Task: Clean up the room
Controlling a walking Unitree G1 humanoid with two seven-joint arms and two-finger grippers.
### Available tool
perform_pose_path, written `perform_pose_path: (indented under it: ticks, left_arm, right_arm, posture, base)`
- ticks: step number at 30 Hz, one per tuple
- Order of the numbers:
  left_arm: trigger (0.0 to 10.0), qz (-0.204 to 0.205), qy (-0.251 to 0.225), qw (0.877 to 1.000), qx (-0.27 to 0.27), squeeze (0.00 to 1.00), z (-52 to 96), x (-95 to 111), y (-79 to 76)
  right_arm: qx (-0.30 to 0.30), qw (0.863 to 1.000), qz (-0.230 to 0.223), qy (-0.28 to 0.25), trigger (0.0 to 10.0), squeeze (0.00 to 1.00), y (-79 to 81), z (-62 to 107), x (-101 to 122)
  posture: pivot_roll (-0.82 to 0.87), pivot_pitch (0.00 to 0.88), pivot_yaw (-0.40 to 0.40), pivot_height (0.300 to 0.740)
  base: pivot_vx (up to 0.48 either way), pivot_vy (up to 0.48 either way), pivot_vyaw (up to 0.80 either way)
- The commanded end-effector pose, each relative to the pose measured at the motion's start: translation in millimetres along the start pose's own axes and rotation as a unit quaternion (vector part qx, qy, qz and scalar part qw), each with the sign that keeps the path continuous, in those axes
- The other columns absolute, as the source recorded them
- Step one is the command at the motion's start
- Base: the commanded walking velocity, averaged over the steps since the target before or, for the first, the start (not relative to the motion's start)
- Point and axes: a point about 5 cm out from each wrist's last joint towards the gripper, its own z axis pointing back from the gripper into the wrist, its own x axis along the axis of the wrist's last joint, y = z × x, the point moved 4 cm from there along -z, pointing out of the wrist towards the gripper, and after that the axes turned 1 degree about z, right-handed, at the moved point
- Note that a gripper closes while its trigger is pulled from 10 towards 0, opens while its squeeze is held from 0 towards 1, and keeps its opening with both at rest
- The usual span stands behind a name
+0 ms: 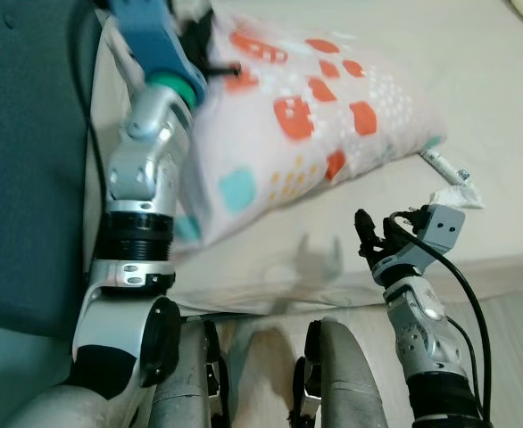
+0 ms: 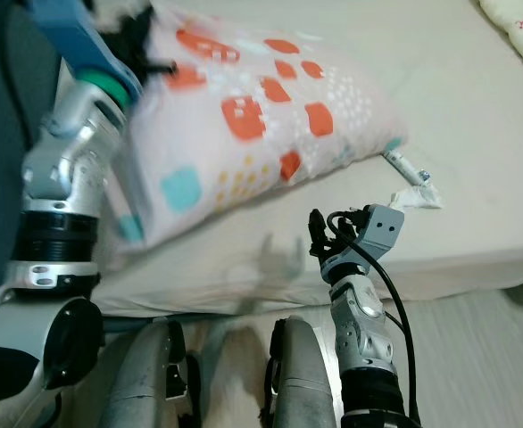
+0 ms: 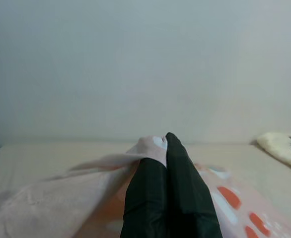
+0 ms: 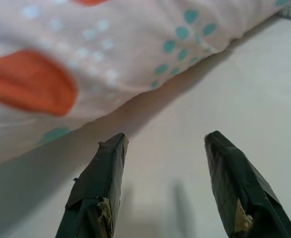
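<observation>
A: Two grippers at work here. Nearest us, the right gripper (image 1: 377, 234) hangs just over the front edge of the bed (image 1: 476, 134), fingers spread wide with nothing between them; its wrist view looks along them at bare sheet and the underside of the pillow (image 1: 306, 107).

B: And the pillow itself?

A: It lies across the bed, pale pink with orange and teal patches, one end lifted off the sheet. Farther back, the left gripper (image 3: 166, 148) has its fingers pressed together on a pinch of the cover at that raised corner.

B: How will it handle?

A: Light and very soft, I'd judge. The cover bunches and the body sags away from the held corner, so a single pinch lets it swing. A second hold on the low front edge, near the open fingers, looks sensible.

B: Anything beyond?

A: A small crumpled wrapper (image 1: 451, 176) just past the pillow's right end.
</observation>
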Motion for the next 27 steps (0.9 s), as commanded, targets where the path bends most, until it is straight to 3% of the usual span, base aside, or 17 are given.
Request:
perform_pose_path:
  ticks: [1,2,3,4,7,10,13,16,18,20,21,22,27]
  left_arm:
    - [0.0,0.009,-0.04,0.998,-0.048,0.0,10.8,21,-10.5]
    - [0.0,0.009,-0.04,0.998,-0.048,0.0,10.8,21,-10.5]
    - [0.0,0.02,-0.05,0.995,-0.086,0.0,22.1,28,-16.9]
    - [0.0,0.022,-0.052,0.994,-0.097,0.0,25.6,30,-18.2]
    - [0.0,0.002,-0.059,0.992,-0.109,0.0,33.5,38,-12.2]
    - [0.0,-0.006,-0.061,0.992,-0.111,0.0,36.0,41,-9.5]
    - [0.0,-0.023,-0.074,0.991,-0.11,0.0,47.0,56,1.8]
    - [0.0,-0.027,-0.076,0.99,-0.118,0.0,53.6,62,3.5]
    - [0.0,-0.027,-0.071,0.987,-0.145,0.0,66.4,71,2.5]
    - [0.0,-0.021,-0.063,0.984,-0.167,0.0,73.8,74,-0.7]
    - [0.0,-0.014,-0.046,0.979,-0.2,0.0,85.9,76,-5.2]
    - [0.0,-0.014,-0.046,0.979,-0.2,0.0,85.9,76,-5.2]
    - [0.0,-0.018,0.034,0.96,-0.277,0.0,117.5,60,-13.4]
  right_arm:
    - [-0.076,0.994,-0.069,-0.031,10.0,0.0,-29.2,-12.6,17]
    - [-0.076,0.994,-0.069,-0.031,10.0,0.0,-29.2,-12.6,17]
    - [-0.098,0.984,-0.139,-0.053,10.0,0.0,-37.2,-27.6,34]
    - [-0.099,0.981,-0.156,-0.056,10.0,0.0,-37.7,-32.2,38]
    - [-0.085,0.979,-0.181,-0.033,10.0,0.0,-29.8,-46.8,40]
    - [-0.081,0.979,-0.186,-0.025,10.0,0.0,-26.3,-51.1,41]
    - [-0.102,0.97,-0.219,0.01,10.0,0.0,-23.1,-58.7,34]
    - [-0.112,0.964,-0.239,0.026,10.0,0.0,-22.4,-59.6,28]
    - [-0.129,0.956,-0.256,0.055,10.0,0.0,-20.5,-58.6,16]
    - [-0.131,0.953,-0.264,0.066,10.0,0.0,-18.6,-58.0,10]
    - [-0.131,0.951,-0.269,0.08,10.0,0.0,-15.7,-57.5,3]
    - [-0.131,0.951,-0.269,0.08,10.0,0.0,-15.7,-57.5,3]
    - [-0.109,0.957,-0.246,0.111,10.0,0.0,-3.4,-59.6,-3]
  posture:
    - [0.04,0.133,0.016,0.625]
    - [0.04,0.133,0.016,0.625]
    - [0.05,0.127,0.013,0.625]
    - [0.05,0.127,0.013,0.625]
    - [0.1,0.121,-0.005,0.625]
    - [0.12,0.12,-0.011,0.625]
    - [0.19,0.122,-0.045,0.625]
    - [0.22,0.124,-0.059,0.625]
    - [0.24,0.125,-0.066,0.625]
    - [0.27,0.136,-0.075,0.625]
    - [0.29,0.147,-0.081,0.625]
    - [0.29,0.147,-0.081,0.625]
    - [0.32,0.181,-0.099,0.625]
  base:
    - [0.0,0.0,0.0]
    - [0.0,0.0,0.0]
    - [0.0,0.0,0.0]
    - [0.0,0.0,0.0]
    - [0.0,0.0,0.0]
    - [0.0,0.0,0.0]
    - [0.0,0.0,0.0]
    - [0.0,0.0,0.0]
    - [0.0,0.0,0.0]
    - [0.0,0.0,0.0]
    - [0.0,0.0,0.0]
    - [0.0,0.0,0.0]
    - [0.0,0.0,0.0]
